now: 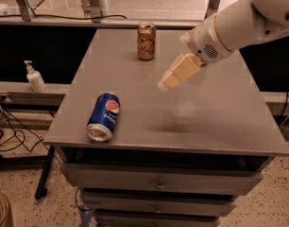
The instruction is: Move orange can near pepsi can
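Note:
The orange can stands upright near the back edge of the grey table, left of centre. The pepsi can lies on its side near the front left corner, its silver end toward the front. My gripper hangs above the middle of the table, to the right of and in front of the orange can, apart from it. It holds nothing that I can see. The white arm reaches in from the upper right.
A white soap pump bottle stands on a low ledge to the left of the table. Drawers run below the table front. Cables lie on the floor at the left. A rail runs behind the table.

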